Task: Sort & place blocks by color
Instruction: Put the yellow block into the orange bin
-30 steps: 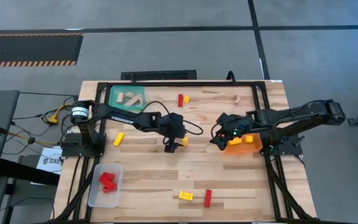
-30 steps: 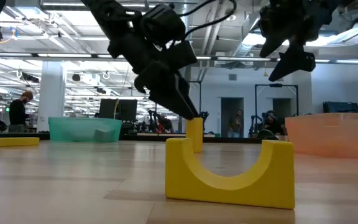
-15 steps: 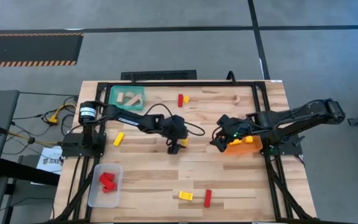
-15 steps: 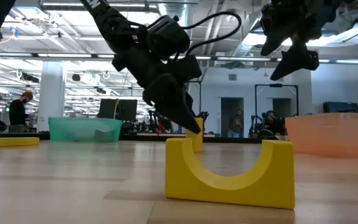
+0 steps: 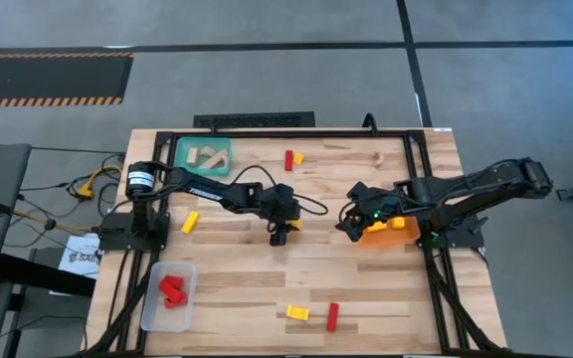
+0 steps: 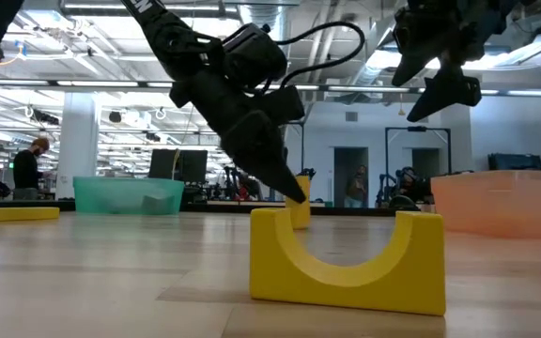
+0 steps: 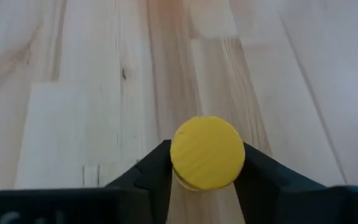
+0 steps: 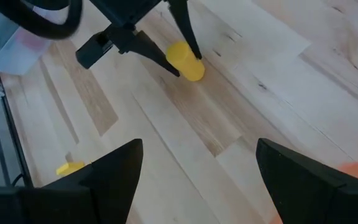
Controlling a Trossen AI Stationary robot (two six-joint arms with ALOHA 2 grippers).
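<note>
Yellow is what the left gripper (image 7: 207, 186) has between its dark fingers (image 7: 151, 177): a small yellow wooden cylinder (image 7: 207, 152) standing upright on the pale plank table (image 5: 366, 288) near its middle, the two fingers pressed against the cylinder's sides, one on each flank; from table height the same cylinder (image 6: 298, 208) shows just behind a yellow arch-shaped block (image 6: 346, 258), with the left gripper (image 6: 289, 188) slanting down onto it; from above, the left gripper (image 5: 281, 231) sits close to the table's centre at the end of its outstretched arm.

The right gripper (image 5: 350, 221) hangs above the table beside an orange tray (image 5: 391, 234) near the right edge, its fingers (image 8: 114, 168) spread wide and holding nothing; yellow blocks lie inside that orange tray.

Elsewhere, a teal tray (image 5: 203, 155) at the far left corner holds pale plain-wood blocks (image 5: 205, 156); a clear tray (image 5: 167, 295) at the near left holds red blocks (image 5: 172, 289); loose on the boards lie a yellow brick (image 5: 190, 222) just on the near side of the left arm, a red brick with a yellow piece touching it (image 5: 292, 159) near the far edge, a small pale wooden piece (image 5: 377, 156) farther right, and at the near edge the yellow arch (image 5: 296, 312) just beside a red brick (image 5: 332, 315).
</note>
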